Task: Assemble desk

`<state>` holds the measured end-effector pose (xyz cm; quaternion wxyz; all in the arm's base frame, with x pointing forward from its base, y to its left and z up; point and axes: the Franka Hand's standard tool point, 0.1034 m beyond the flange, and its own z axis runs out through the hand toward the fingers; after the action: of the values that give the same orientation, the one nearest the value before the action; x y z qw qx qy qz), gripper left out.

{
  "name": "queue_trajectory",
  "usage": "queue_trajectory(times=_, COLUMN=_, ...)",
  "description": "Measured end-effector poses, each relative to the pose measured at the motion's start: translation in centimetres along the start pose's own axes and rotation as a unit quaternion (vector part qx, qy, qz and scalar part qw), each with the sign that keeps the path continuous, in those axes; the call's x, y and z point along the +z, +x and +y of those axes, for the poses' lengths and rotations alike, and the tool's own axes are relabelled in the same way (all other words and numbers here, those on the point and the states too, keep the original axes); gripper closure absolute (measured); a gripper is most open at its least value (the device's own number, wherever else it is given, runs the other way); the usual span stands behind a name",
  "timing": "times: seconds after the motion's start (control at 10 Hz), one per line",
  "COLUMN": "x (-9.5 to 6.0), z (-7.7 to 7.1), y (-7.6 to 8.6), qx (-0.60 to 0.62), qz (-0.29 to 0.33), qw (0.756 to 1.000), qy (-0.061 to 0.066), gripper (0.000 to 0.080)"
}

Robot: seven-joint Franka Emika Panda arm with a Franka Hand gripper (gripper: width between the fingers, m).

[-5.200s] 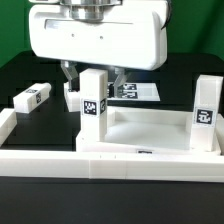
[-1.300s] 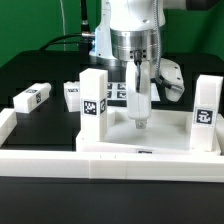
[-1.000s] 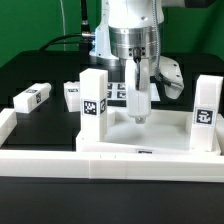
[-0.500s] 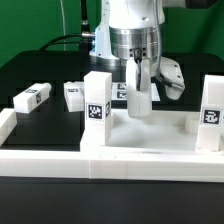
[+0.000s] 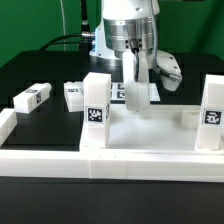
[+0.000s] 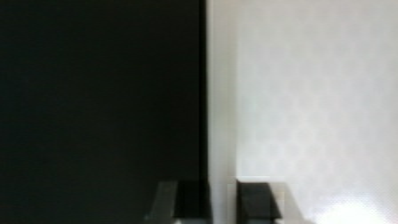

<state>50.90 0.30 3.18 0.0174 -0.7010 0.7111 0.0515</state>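
two upright legs are standing in the tabletop [image 5: 150, 128]: the left upright leg [image 5: 96, 103] and the right upright leg [image 5: 213, 112], named by the exterior view's sides. the tabletop is lying just behind the barrier wall [image 5: 100, 165], its long axis running across that view. the gripper [image 5: 139, 100] is hanging straight over the far rim, jaws closed and, i'd judge, pinching that thin edge. the near loose leg [image 5: 72, 94] and the far loose leg [image 5: 33, 97] are lying leftward of the pincer.
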Motion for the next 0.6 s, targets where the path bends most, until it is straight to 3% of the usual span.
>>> queue_trajectory(times=0.6, x=0.07, z=0.22, y=0.3, qx=-0.023, qz=0.001, qw=1.0, qy=-0.003, gripper=0.0739)
